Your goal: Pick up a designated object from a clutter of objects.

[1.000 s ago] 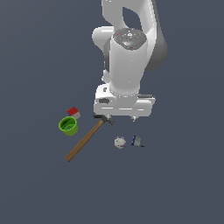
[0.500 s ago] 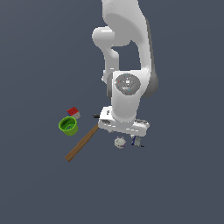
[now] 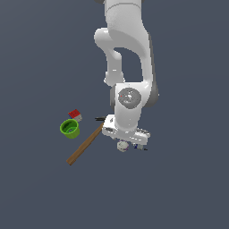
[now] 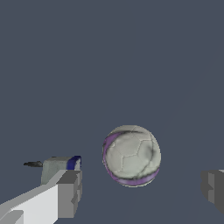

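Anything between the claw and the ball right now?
Nothing visible. In the wrist view the ball sits in the open gap between the two fingers, with bare floor around it. The small blue-grey item lies outside one finger, not in the closing path.

Ball (image 4: 131, 155): matt off-white, seamed panels, purplish streaks. Hammer (image 3: 85, 145): brown wood handle, dark head. Cup (image 3: 70, 129): smooth green plastic look. Arm (image 3: 127, 53): glossy white.

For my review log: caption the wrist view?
Open gripper straddling the whitish ball, small blue-grey item beside one finger.
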`<state>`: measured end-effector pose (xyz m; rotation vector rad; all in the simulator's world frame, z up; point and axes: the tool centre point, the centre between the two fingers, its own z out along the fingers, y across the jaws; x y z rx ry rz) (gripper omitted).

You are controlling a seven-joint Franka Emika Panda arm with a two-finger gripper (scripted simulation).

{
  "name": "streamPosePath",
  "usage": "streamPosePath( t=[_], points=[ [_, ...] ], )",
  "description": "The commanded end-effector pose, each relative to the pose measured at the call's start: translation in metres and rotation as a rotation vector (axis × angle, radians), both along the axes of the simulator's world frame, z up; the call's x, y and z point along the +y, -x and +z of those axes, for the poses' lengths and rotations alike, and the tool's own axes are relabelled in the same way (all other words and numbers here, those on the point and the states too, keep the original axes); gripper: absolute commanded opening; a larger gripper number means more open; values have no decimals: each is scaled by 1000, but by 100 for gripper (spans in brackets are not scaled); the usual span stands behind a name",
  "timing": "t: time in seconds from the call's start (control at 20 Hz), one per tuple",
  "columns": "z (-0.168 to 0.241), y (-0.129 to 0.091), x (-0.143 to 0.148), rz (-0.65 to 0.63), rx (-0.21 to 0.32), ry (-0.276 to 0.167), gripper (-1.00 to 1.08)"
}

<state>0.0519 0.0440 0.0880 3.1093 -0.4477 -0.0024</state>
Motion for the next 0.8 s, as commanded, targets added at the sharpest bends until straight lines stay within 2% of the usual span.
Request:
streamPosePath(
  t=[0.0, 0.75],
  points=[
    [0, 0, 0, 0, 0, 0, 100],
    [-49, 0, 0, -3, -1, 0, 100]
  ],
)
